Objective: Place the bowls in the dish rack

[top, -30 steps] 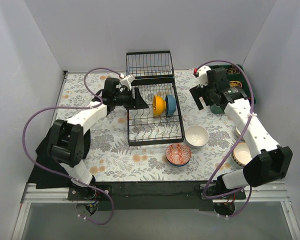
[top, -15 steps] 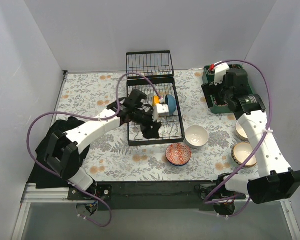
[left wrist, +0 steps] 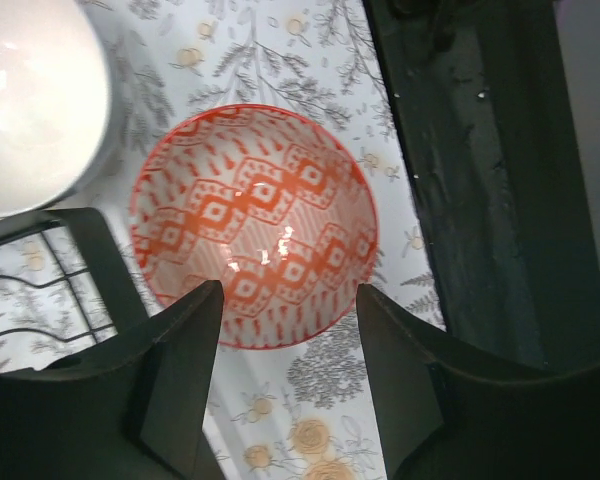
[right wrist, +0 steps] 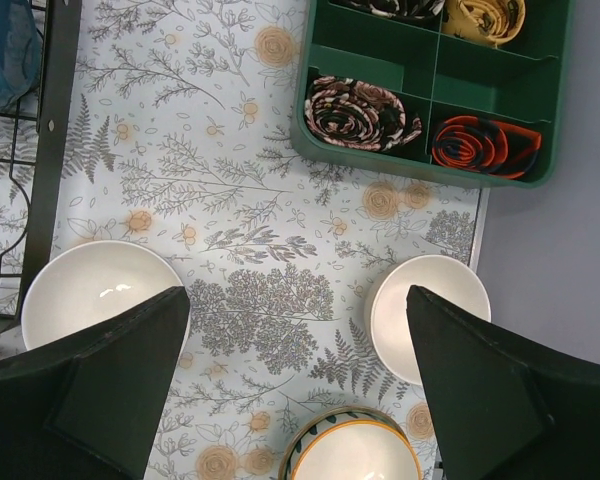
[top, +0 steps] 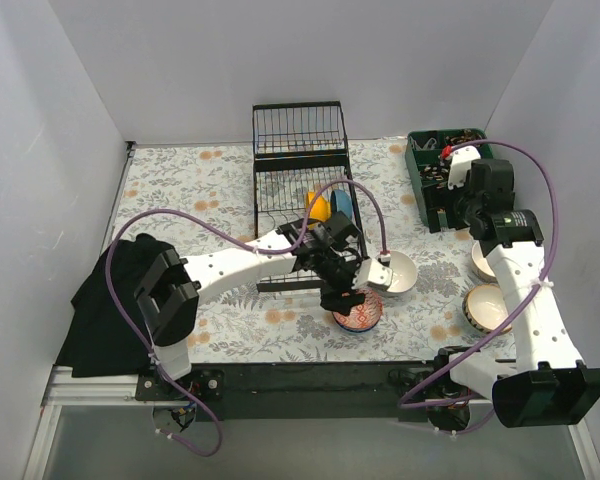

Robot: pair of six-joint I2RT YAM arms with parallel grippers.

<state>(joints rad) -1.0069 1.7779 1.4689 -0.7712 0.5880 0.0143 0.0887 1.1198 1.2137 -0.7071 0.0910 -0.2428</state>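
Observation:
The black wire dish rack (top: 280, 215) holds a yellow-orange bowl (top: 317, 208) and a blue bowl (top: 341, 205) on edge. In front of it a red-patterned bowl (top: 360, 312) (left wrist: 255, 215) sits upright on the cloth. My left gripper (top: 346, 297) (left wrist: 288, 294) hangs open over that bowl's left rim, a finger on each side, not touching it. A plain white bowl (top: 393, 272) (right wrist: 90, 290) stands beside it. My right gripper (top: 467, 205) (right wrist: 295, 292) is wide open and empty, high above the cloth between the white bowl and a cream bowl (top: 480, 262) (right wrist: 393, 320). A striped bowl (top: 485, 307) (right wrist: 352, 458) sits below.
A green compartment tray (top: 420, 165) (right wrist: 435, 48) with rolled items stands at the back right. The rack's wire-grid end section (top: 298, 128) rises at the back. The rack's corner (left wrist: 85, 265) lies just behind the red-patterned bowl, the dark table edge (left wrist: 480, 180) in front of it.
My left arm swung from the rack's left side across its front and came down over the red-patterned bowl. My right arm drew back to the right, near the tray.

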